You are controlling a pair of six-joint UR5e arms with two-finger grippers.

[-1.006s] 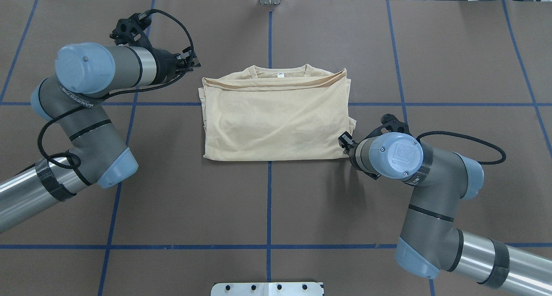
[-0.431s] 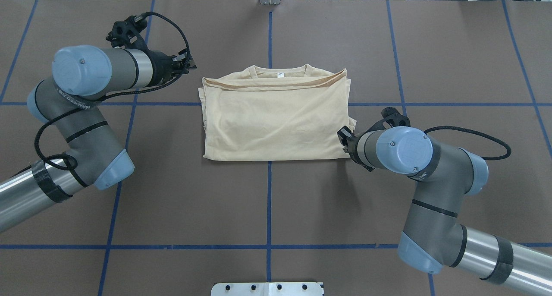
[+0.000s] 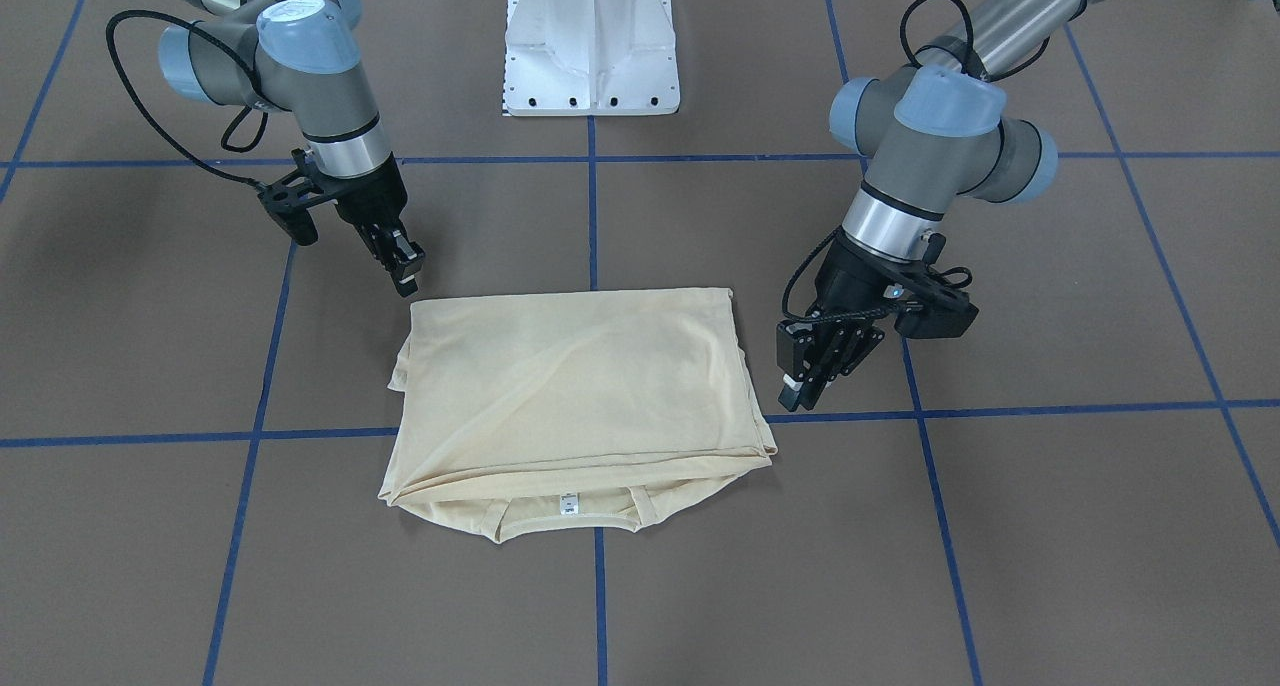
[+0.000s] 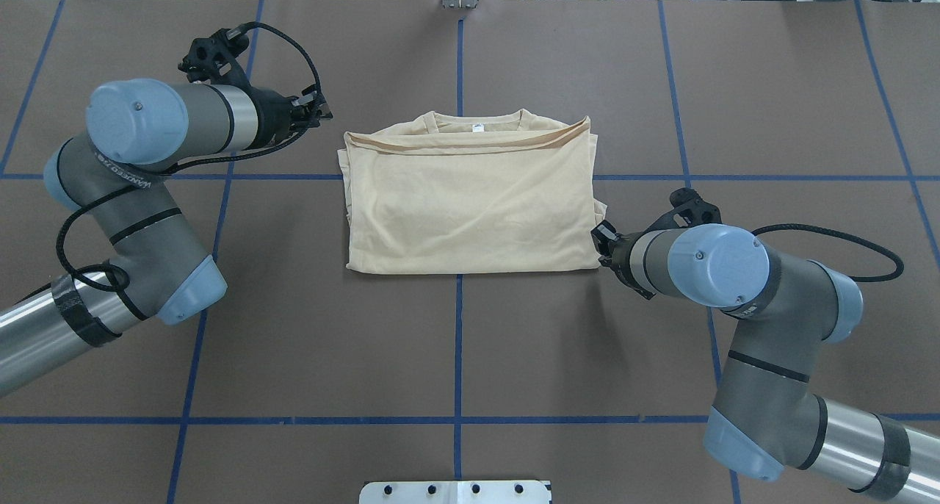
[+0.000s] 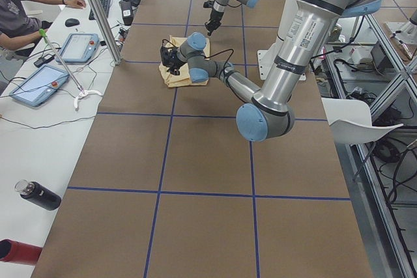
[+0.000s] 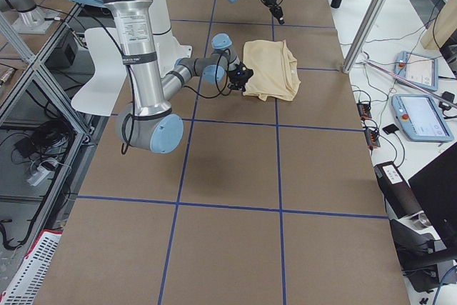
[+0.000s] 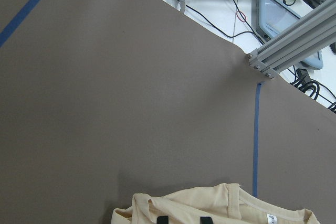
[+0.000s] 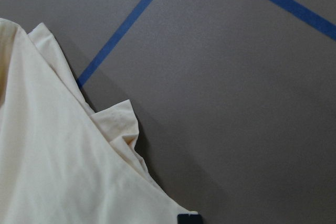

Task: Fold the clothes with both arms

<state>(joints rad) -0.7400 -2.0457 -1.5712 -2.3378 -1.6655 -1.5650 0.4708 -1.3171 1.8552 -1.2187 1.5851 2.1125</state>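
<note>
The cream T-shirt [image 4: 470, 210] lies folded into a flat rectangle mid-bench, its collar and white neck label [image 4: 478, 128] on the side away from the robot. The right tool [image 3: 404, 278], fingers pressed together, sits just beside the shirt's near right corner, while the left tool [image 3: 797, 391], fingers spread, hangs a little off its left edge toward the far end. The white pedestal base [image 3: 590, 56] stands well to the near side of the shirt. The brown bench [image 4: 470, 357] is gridded with blue tape lines [image 4: 459, 328] — beyond it a white side table [image 5: 39, 128] carries tablets [image 5: 78, 47] and cables, with a person [image 5: 13, 11] seated there.
</note>
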